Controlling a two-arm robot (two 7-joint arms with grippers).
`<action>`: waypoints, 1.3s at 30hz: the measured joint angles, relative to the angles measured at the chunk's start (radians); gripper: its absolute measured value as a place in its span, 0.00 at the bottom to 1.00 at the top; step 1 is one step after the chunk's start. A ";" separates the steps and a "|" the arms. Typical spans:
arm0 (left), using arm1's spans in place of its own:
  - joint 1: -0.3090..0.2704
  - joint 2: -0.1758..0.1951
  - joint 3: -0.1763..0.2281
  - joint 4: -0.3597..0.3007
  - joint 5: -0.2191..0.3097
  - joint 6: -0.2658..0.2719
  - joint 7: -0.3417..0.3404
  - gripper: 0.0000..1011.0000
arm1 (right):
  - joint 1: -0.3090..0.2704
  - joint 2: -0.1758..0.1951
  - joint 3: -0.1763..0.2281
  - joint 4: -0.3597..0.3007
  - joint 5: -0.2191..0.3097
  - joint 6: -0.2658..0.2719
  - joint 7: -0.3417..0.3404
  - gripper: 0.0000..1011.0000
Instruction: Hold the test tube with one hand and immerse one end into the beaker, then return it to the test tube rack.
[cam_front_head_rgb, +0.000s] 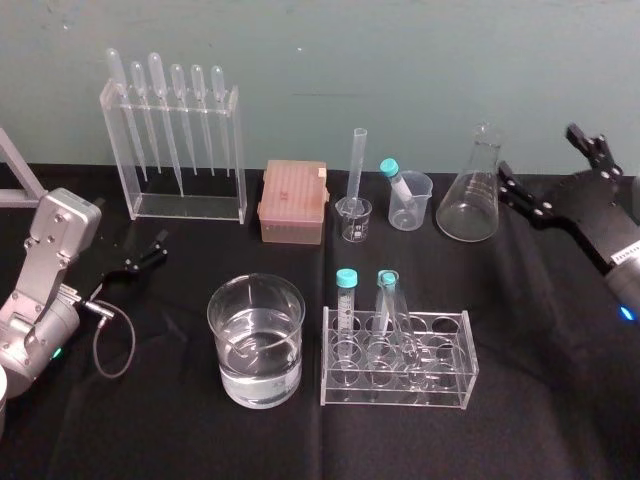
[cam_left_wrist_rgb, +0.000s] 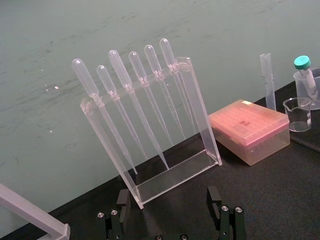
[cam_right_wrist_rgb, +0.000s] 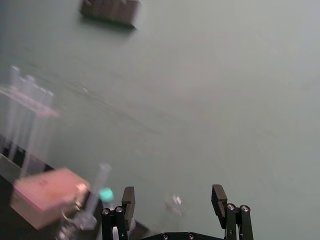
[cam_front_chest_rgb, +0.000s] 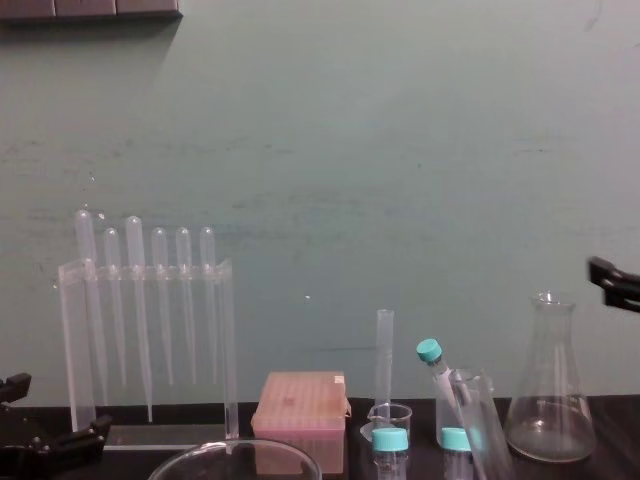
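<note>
- The test tube (cam_front_head_rgb: 397, 318) leans in the rack (cam_front_head_rgb: 462, 372) near the front edge of the counter (cam_front_head_rgb: 560, 400), right of centre, with its open mouth tipped leftward. A hand that comes straight down may meet the slanted glass off-centre and squeeze it out sideways.
- Teal-capped tubes (cam_front_head_rgb: 346, 296) stand close by in the same rack. A wide approach could knock one of them or drag the light rack along the counter.
- The right hand (cam_front_head_rgb: 542, 158) hangs high over the right rear corner, fingers spread and holding nothing. The flask (cam_front_head_rgb: 470, 200) stands just beside its path toward the rack — a low sweep could topple it.
- The beaker (cam_front_head_rgb: 222, 345) sits just left of the rack by the front edge, roughly half full of clear liquid. Bringing the test tube over too low risks striking the rim; dipping hard could tap the bottom or splash.
- Putting the test tube back calls for threading a hole in the top plate. A tilted or wet tube may catch the edge and slip.
- The left hand (cam_front_head_rgb: 148, 252) rests low near the left edge — released, empty and well apart from the beaker, so I judge it little hazard.
</note>
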 joint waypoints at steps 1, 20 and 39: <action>0.000 0.000 0.000 0.000 0.000 0.000 0.000 0.99 | 0.012 -0.004 -0.006 -0.002 -0.007 -0.013 0.016 0.99; 0.000 0.000 0.000 0.000 0.000 0.000 0.000 0.99 | 0.071 -0.070 -0.092 -0.060 0.005 -0.118 0.237 0.99; 0.000 0.000 0.000 0.000 0.000 0.000 0.000 0.99 | 0.000 -0.103 -0.095 -0.143 0.068 -0.108 0.327 0.99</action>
